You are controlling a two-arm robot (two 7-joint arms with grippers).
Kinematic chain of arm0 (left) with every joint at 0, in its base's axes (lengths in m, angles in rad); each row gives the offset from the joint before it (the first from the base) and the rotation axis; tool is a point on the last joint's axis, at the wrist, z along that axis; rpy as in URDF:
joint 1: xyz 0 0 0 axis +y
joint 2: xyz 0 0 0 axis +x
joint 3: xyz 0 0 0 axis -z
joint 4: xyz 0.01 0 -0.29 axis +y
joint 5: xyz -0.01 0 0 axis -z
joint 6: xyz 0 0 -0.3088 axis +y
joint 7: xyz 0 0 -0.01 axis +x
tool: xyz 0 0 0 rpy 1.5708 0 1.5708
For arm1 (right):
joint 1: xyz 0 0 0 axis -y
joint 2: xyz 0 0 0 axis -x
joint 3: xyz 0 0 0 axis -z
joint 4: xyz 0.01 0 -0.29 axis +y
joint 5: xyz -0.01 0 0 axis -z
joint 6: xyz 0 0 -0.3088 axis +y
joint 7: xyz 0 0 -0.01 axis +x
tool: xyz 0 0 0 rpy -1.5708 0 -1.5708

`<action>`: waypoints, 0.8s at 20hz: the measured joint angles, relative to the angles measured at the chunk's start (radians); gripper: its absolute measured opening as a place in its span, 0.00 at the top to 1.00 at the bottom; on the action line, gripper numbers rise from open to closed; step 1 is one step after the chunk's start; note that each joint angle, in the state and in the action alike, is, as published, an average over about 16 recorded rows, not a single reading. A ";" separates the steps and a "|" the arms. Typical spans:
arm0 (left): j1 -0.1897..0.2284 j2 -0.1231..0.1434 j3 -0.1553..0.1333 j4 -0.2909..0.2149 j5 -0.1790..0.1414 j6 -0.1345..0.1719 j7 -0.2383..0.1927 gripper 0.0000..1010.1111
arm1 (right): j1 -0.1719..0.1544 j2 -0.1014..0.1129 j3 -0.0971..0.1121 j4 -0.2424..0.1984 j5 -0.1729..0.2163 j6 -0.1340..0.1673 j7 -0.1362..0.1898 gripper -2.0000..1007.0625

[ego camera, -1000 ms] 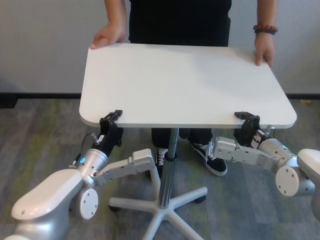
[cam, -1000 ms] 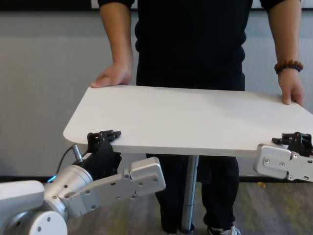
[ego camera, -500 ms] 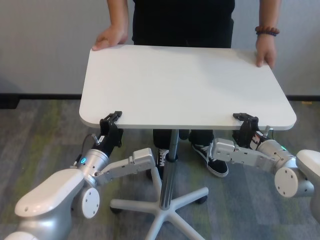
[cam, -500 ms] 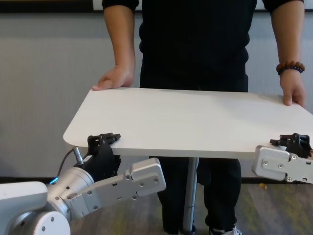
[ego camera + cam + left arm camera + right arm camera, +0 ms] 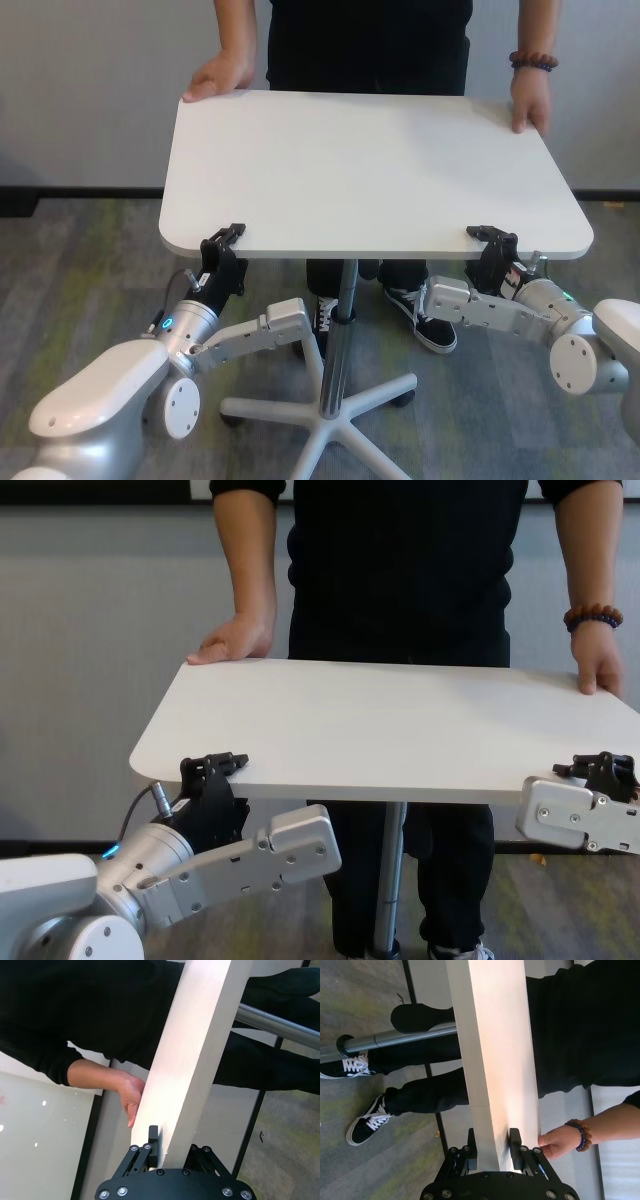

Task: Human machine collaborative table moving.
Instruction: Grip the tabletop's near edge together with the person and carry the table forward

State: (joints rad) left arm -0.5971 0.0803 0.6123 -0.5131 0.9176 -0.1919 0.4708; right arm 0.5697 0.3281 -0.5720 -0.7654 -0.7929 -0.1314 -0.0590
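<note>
Both arms reach forward and up from low at the robot's sides, forearms angled inward. The left tool (image 5: 222, 243) is clamped on the near edge of the table (image 5: 370, 170) near its left corner, one finger above and one below. The right tool (image 5: 492, 240) pinches the same edge near the right corner.

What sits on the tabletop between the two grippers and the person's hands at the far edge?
Nothing: in the head view the table is bare between the left gripper, right gripper and the human.
</note>
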 joint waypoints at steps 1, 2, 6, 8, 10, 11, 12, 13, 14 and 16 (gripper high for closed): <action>0.001 0.000 0.000 -0.001 0.000 0.000 0.000 0.75 | 0.000 0.000 0.000 0.000 0.000 0.000 0.000 0.64; 0.001 0.001 0.000 -0.003 0.000 0.000 0.000 0.75 | 0.000 0.000 0.000 0.000 0.000 0.000 0.000 0.64; 0.003 0.002 -0.001 -0.006 0.001 0.001 0.000 0.75 | 0.000 0.000 0.000 0.000 0.000 0.000 0.000 0.64; 0.004 0.002 -0.001 -0.007 0.002 0.001 0.000 0.74 | 0.000 0.000 0.000 0.000 0.000 0.000 0.000 0.64; 0.005 0.003 -0.001 -0.009 0.002 0.002 0.000 0.74 | 0.000 0.000 0.000 0.000 0.000 0.000 0.000 0.64; 0.006 0.003 -0.001 -0.009 0.002 0.002 0.000 0.73 | 0.000 0.000 0.000 0.000 0.000 0.000 -0.001 0.64; 0.006 0.003 -0.001 -0.009 0.002 0.002 0.000 0.72 | 0.000 0.000 0.000 0.000 0.000 0.000 -0.001 0.64; 0.006 0.003 -0.001 -0.010 0.002 0.002 0.000 0.71 | 0.000 0.000 0.000 0.000 0.000 -0.001 -0.001 0.63; 0.007 0.003 -0.001 -0.010 0.002 0.002 0.000 0.70 | 0.000 0.000 0.000 0.000 0.000 -0.001 -0.001 0.63; 0.008 0.003 -0.002 -0.011 0.003 0.003 0.000 0.67 | 0.000 0.000 0.000 0.000 0.000 -0.001 0.000 0.61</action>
State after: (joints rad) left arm -0.5894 0.0836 0.6106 -0.5238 0.9203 -0.1891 0.4707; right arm 0.5700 0.3283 -0.5716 -0.7656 -0.7926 -0.1320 -0.0594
